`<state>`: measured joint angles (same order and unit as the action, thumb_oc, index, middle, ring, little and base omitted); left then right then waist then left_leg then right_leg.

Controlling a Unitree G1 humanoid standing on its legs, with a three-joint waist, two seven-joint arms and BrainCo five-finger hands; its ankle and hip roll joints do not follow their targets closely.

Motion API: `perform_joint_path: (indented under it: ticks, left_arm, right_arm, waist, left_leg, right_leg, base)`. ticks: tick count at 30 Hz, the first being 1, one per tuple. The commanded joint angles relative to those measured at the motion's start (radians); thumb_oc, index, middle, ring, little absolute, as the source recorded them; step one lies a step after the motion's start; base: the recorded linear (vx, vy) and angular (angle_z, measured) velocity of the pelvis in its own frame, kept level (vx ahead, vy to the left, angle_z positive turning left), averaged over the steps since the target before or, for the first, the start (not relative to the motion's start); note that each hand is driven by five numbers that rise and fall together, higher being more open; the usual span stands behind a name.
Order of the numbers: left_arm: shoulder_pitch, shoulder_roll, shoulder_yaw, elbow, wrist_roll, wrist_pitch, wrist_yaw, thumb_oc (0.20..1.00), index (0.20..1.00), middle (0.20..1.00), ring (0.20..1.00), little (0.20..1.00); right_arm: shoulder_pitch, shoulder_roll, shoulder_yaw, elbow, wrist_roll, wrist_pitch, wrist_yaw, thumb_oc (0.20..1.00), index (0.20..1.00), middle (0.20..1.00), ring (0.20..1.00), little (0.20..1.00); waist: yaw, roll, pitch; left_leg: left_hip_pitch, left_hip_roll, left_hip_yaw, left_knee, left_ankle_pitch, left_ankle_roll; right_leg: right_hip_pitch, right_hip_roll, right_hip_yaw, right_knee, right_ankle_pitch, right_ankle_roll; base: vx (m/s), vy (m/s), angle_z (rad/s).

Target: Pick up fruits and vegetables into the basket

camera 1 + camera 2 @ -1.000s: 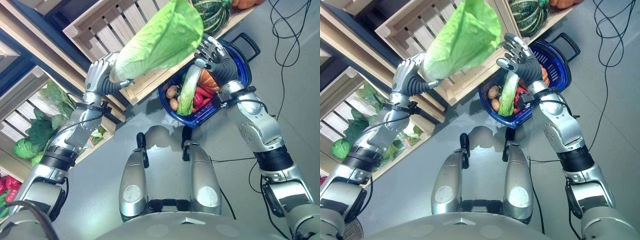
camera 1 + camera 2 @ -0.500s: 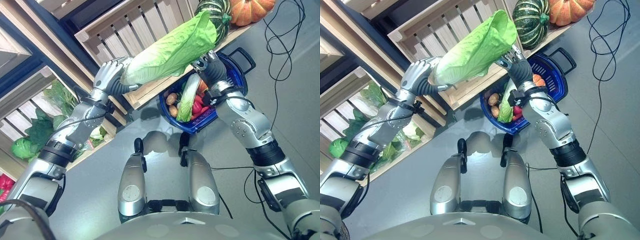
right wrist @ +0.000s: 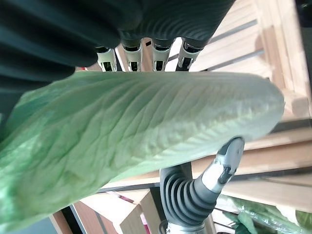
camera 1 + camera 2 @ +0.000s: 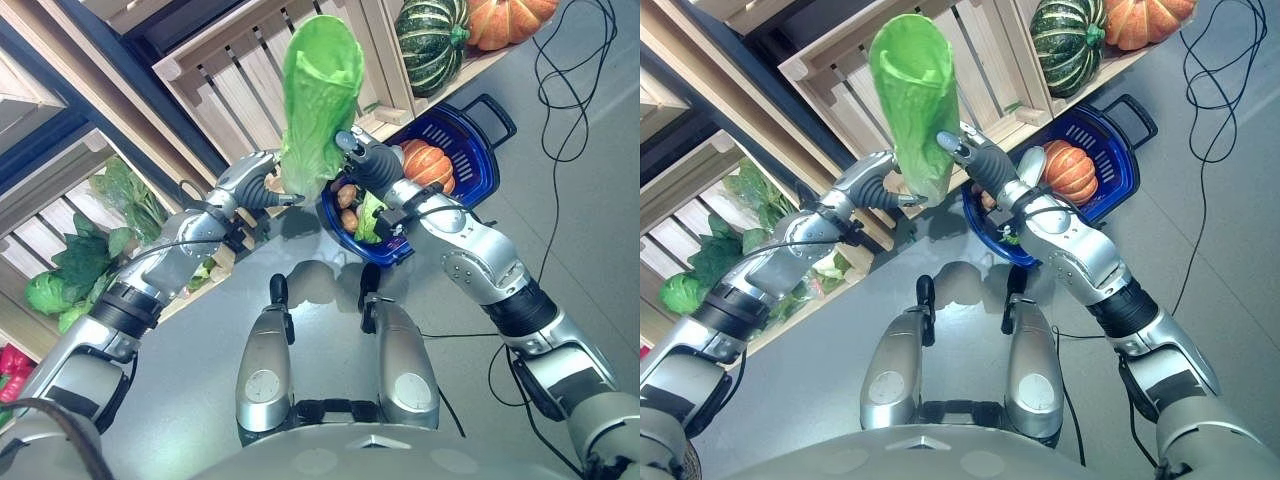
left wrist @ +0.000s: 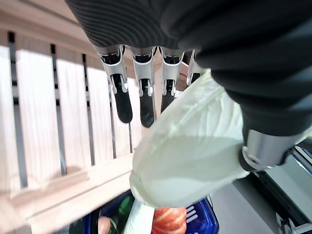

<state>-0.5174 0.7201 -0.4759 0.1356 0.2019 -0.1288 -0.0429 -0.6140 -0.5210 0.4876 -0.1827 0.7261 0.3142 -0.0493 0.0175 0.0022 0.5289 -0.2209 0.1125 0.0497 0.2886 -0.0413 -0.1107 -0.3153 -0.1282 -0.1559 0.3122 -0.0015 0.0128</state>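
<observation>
Left eye view: both arms reach up and forward, the left hand holding one cabbage (image 4: 318,95) upright, above the near-left rim of the blue basket (image 4: 478,158). The left hand (image 4: 258,185) has its thumb clamped on the pale base while its fingers (image 5: 122,95) stay straight. The right hand (image 4: 362,160) is still open against the leaves. One orange pumpkin (image 4: 428,164) and other produce lie in the basket. Wooden crates (image 4: 250,70) stand behind; two squashes (image 4: 432,35) sit far right.

Cabbage (image 4: 318,95) above basket (image 4: 470,150) (left side)
</observation>
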Motion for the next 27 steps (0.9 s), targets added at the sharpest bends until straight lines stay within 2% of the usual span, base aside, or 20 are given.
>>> perform_joint_path:
  ticks: [1, 5, 9, 12, 16, 20, 26, 27]
  left_arm:
    - [0.014, -0.047, -0.070, -0.150, -0.043, -0.044, -0.060, 0.200, 0.200, 0.200, 0.200, 0.200]
    - [0.012, -0.046, -0.076, -0.156, -0.019, -0.051, -0.066, 0.200, 0.200, 0.200, 0.200, 0.200]
    - [-0.002, -0.032, -0.081, -0.165, 0.066, -0.094, -0.038, 0.200, 0.200, 0.200, 0.200, 0.200]
    - [-0.023, -0.008, -0.086, -0.173, 0.138, -0.117, -0.012, 0.200, 0.200, 0.200, 0.200, 0.200]
    - [-0.040, 0.013, -0.087, -0.180, 0.168, -0.124, -0.027, 0.200, 0.200, 0.200, 0.200, 0.200]
    - [-0.054, 0.023, -0.098, -0.181, 0.164, -0.103, -0.085, 0.200, 0.200, 0.200, 0.200, 0.200]
    - [-0.069, 0.025, -0.126, -0.178, 0.116, -0.051, -0.237, 0.200, 0.200, 0.200, 0.200, 0.200]
    - [-0.072, 0.024, -0.133, -0.179, 0.109, -0.033, -0.275, 0.200, 0.200, 0.200, 0.200, 0.200]
  right_arm:
    - [-0.039, 0.080, 0.069, -0.130, 0.028, -0.032, 0.101, 1.000, 1.000, 1.000, 1.000, 1.000]
    - [-0.035, 0.100, 0.093, -0.142, 0.044, -0.024, 0.120, 1.000, 1.000, 1.000, 1.000, 1.000]
    - [-0.041, 0.106, 0.112, -0.125, 0.011, 0.003, 0.106, 1.000, 1.000, 1.000, 1.000, 1.000]
    - [-0.046, 0.081, 0.110, -0.095, -0.034, 0.025, 0.077, 1.000, 1.000, 1.000, 1.000, 1.000]
    - [-0.053, 0.053, 0.101, -0.070, -0.088, 0.012, 0.076, 1.000, 1.000, 1.000, 1.000, 1.000]
    - [-0.053, 0.029, 0.088, -0.075, -0.139, -0.003, 0.098, 1.000, 1.000, 1.000, 1.000, 1.000]
    - [-0.079, 0.009, 0.115, -0.104, -0.243, 0.019, 0.201, 1.000, 1.000, 1.000, 1.000, 1.000]
    - [-0.087, 0.004, 0.123, -0.111, -0.253, 0.021, 0.217, 0.529, 0.529, 0.529, 0.529, 0.529]
  waist:
    - [0.010, -0.010, -0.092]
    - [0.014, -0.008, -0.094]
    - [0.018, -0.008, -0.095]
    - [0.016, -0.012, -0.097]
    - [0.013, -0.016, -0.098]
    - [0.002, -0.019, -0.099]
    - [-0.009, -0.014, -0.101]
    - [-0.010, -0.011, -0.102]
  left_leg:
    - [-0.025, -0.047, 0.053, 0.001, -0.051, 0.076]
    - [-0.027, -0.051, 0.050, 0.000, -0.050, 0.077]
    - [-0.027, -0.052, 0.049, -0.001, -0.049, 0.076]
    - [-0.020, -0.050, 0.049, -0.007, -0.049, 0.076]
    - [-0.016, -0.048, 0.049, -0.014, -0.048, 0.075]
    - [-0.007, -0.046, 0.050, -0.020, -0.049, 0.075]
    - [0.001, -0.045, 0.051, -0.019, -0.052, 0.075]
    - [0.004, -0.045, 0.051, -0.022, -0.051, 0.075]
  right_leg:
    - [0.080, -0.035, 0.014, -0.043, -0.072, 0.080]
    - [0.079, -0.035, 0.014, -0.045, -0.071, 0.080]
    - [0.079, -0.037, 0.013, -0.048, -0.070, 0.079]
    - [0.084, -0.037, 0.014, -0.054, -0.068, 0.078]
    - [0.086, -0.035, 0.016, -0.058, -0.066, 0.080]
    - [0.088, -0.033, 0.023, -0.061, -0.064, 0.081]
    - [0.090, -0.033, 0.035, -0.060, -0.063, 0.082]
    - [0.092, -0.033, 0.036, -0.062, -0.064, 0.082]
  base:
    - [0.00, 0.000, 0.00]
    - [-0.01, -0.002, 0.01]
    - [-0.02, -0.002, 0.04]
    - [0.00, 0.000, 0.00]
    - [0.00, 0.000, 0.00]
    - [0.00, 0.000, 0.00]
    - [0.00, 0.000, 0.00]
    - [0.00, 0.000, 0.00]
